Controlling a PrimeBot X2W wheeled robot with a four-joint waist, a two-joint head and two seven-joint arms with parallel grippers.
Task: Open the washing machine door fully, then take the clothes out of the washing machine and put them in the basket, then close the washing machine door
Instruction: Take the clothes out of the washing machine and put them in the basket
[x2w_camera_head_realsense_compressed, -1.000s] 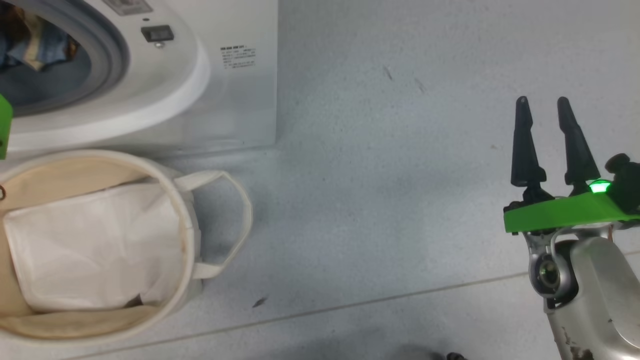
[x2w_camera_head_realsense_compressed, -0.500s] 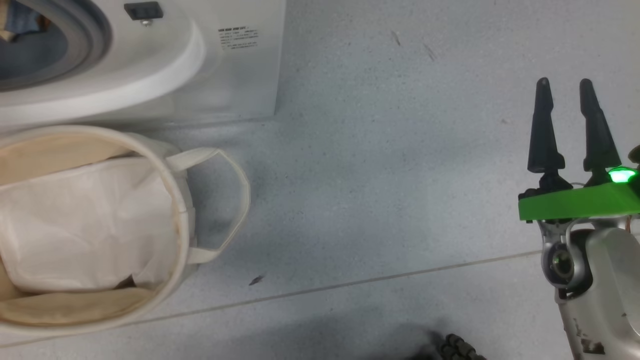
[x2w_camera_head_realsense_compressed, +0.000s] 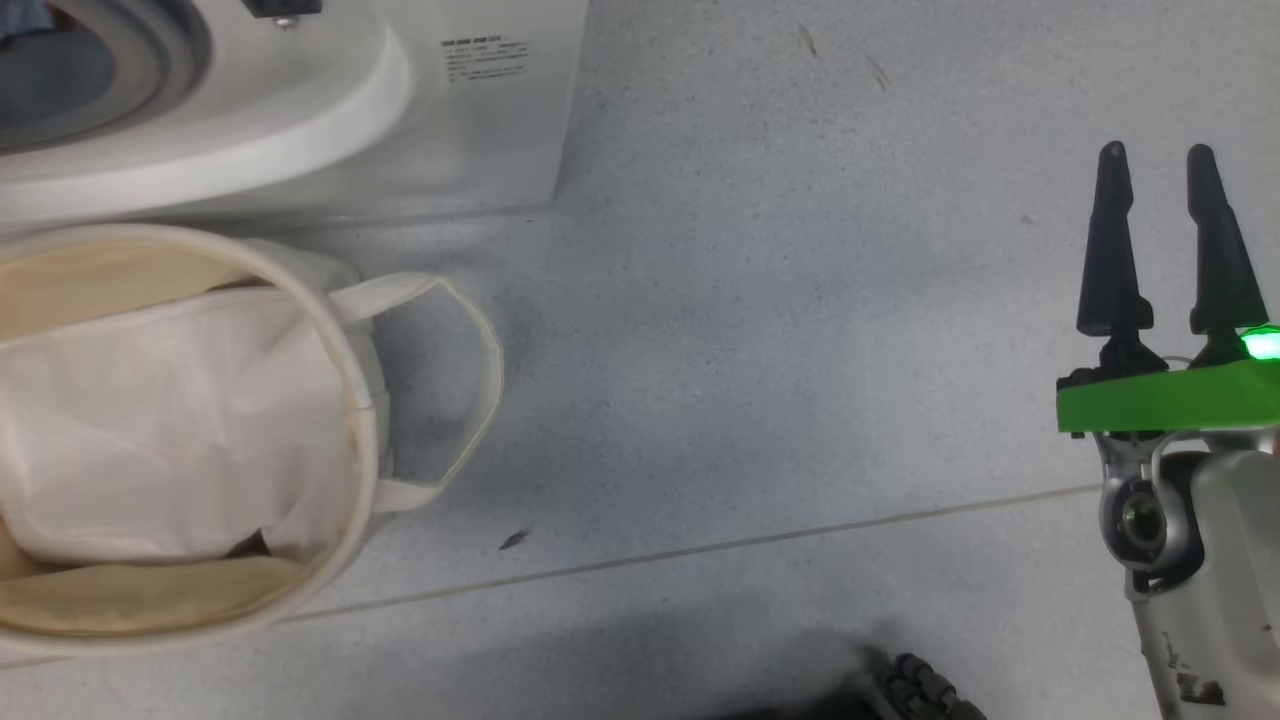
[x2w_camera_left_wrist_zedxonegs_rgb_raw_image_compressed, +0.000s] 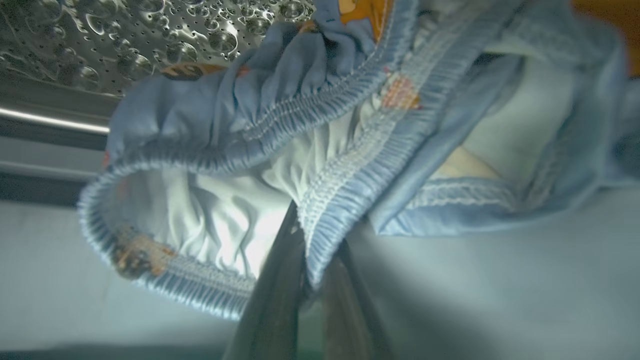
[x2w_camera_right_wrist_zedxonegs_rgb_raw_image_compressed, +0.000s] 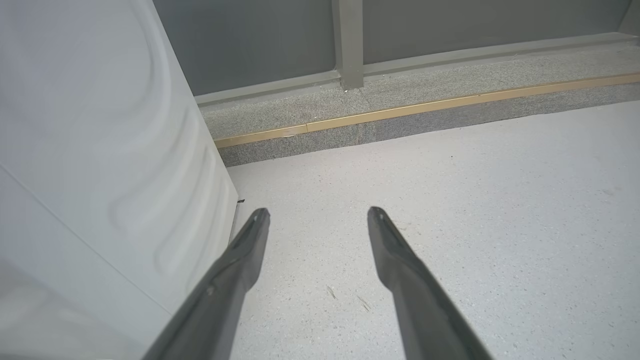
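In the left wrist view my left gripper (x2w_camera_left_wrist_zedxonegs_rgb_raw_image_compressed: 315, 260) is shut on the ribbed elastic band of the clothes (x2w_camera_left_wrist_zedxonegs_rgb_raw_image_compressed: 240, 125), a light-blue garment with orange prints. It lies at the mouth of the perforated steel drum (x2w_camera_left_wrist_zedxonegs_rgb_raw_image_compressed: 100, 40). The white washing machine (x2w_camera_head_realsense_compressed: 300, 120) stands at the top left of the head view, with its grey-rimmed opening (x2w_camera_head_realsense_compressed: 150, 60) showing. The cream basket (x2w_camera_head_realsense_compressed: 355, 350) sits in front of it and holds a white liner (x2w_camera_head_realsense_compressed: 170, 420). My right gripper (x2w_camera_head_realsense_compressed: 1157, 165) hangs open over the floor at the right, holding nothing. The washing machine door is out of view.
The right wrist view shows the right gripper (x2w_camera_right_wrist_zedxonegs_rgb_raw_image_compressed: 318, 212) beside the washer's white side panel (x2w_camera_right_wrist_zedxonegs_rgb_raw_image_compressed: 100, 150), with a grey step and brass strip (x2w_camera_right_wrist_zedxonegs_rgb_raw_image_compressed: 425, 107) ahead. A dark wheel (x2w_camera_head_realsense_compressed: 920, 690) shows at the bottom edge. Speckled grey floor (x2w_camera_head_realsense_compressed: 750, 350) lies between basket and right gripper.
The head camera has shifted, so the washer and basket sit further up in the picture. The left arm's green mount has left the left edge. My left gripper has shut.
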